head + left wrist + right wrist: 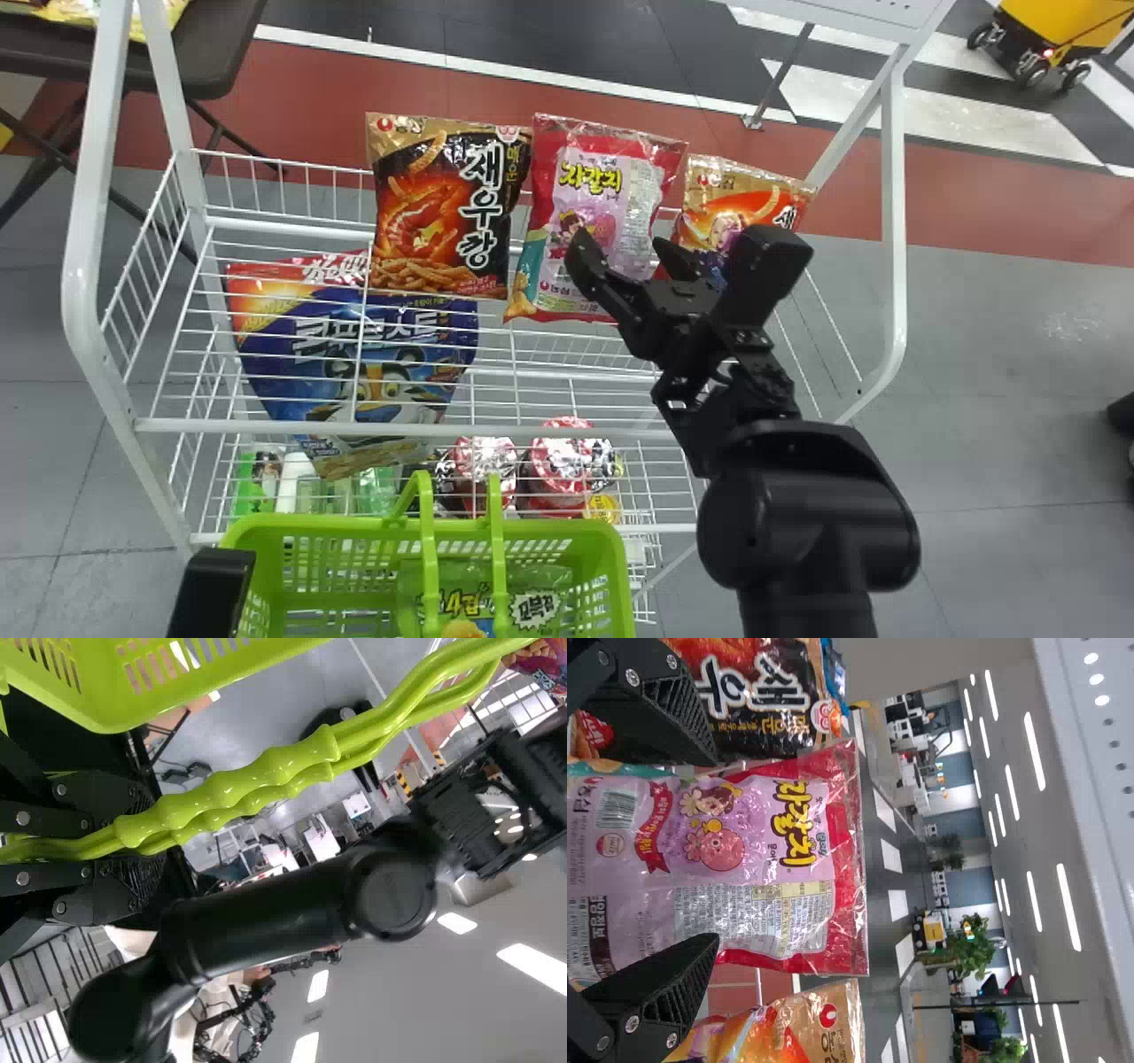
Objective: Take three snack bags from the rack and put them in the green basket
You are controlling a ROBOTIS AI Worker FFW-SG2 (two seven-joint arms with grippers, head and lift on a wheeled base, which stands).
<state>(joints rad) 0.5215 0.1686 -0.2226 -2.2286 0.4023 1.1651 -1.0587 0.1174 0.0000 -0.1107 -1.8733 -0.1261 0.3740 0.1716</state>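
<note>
My right gripper [625,266] stands open in front of the pink snack bag [602,208], which is upright in the rack between a black snack bag [443,204] and an orange one [740,199]. In the right wrist view the right gripper [700,855] has its fingers spread, one at each side of the pink bag [757,846]. My left gripper [213,585] is beside the green basket [425,532], which holds a green snack bag [532,589]. The left wrist view has the left gripper [97,846] shut on the basket's handles [239,784].
The white wire rack [407,427] surrounds the bags with its posts and rails. A blue cereal bag [354,354] leans at its left, and red-lidded cups [563,461] stand lower down. A dark table [213,53] is at the back left.
</note>
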